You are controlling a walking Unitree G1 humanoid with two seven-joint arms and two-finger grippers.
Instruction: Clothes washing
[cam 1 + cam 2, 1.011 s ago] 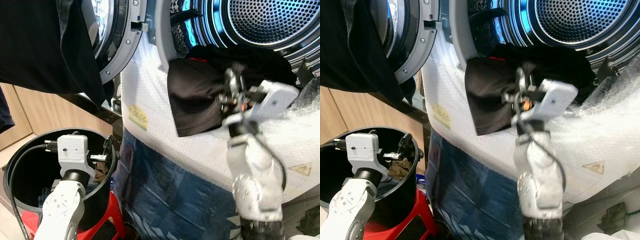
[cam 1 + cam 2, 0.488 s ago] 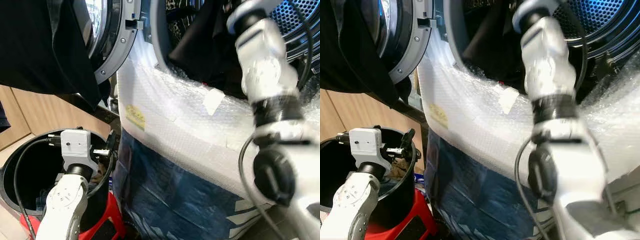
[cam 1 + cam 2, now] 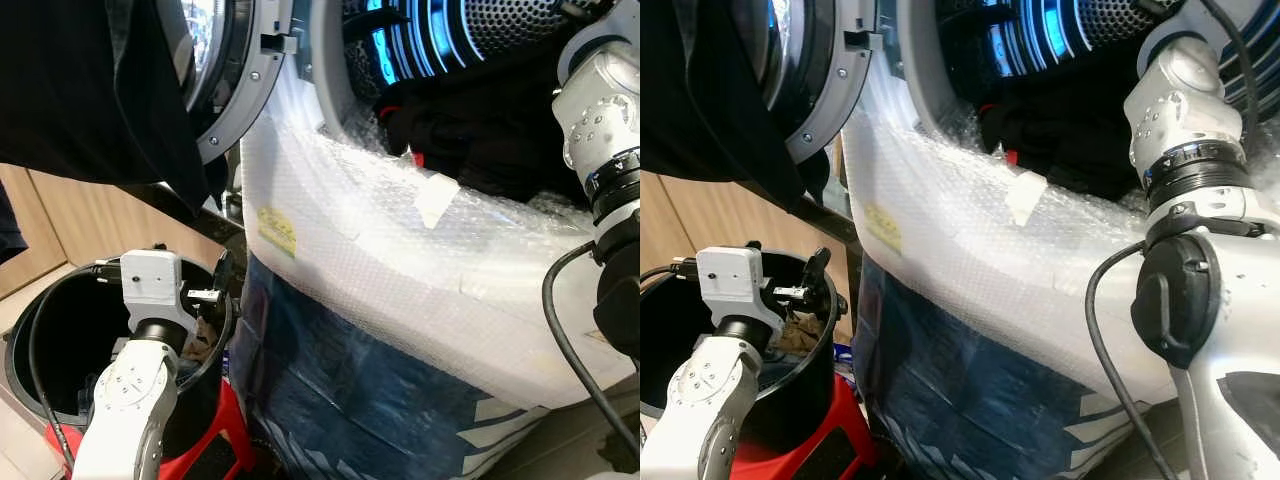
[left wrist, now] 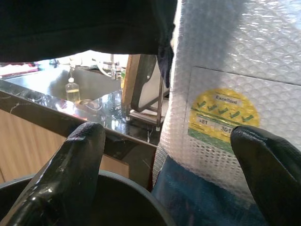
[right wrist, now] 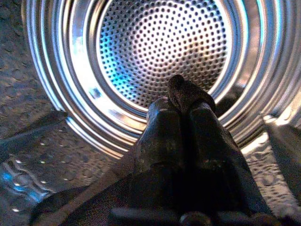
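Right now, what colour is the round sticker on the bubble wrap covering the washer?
Yellow over green, with check marks, on the sticker; the left wrist view shows it best.

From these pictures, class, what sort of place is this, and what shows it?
Probably a home laundry corner by a kitchen: an open washer drum with dark clothes inside, a black bin beside it, and a counter behind.
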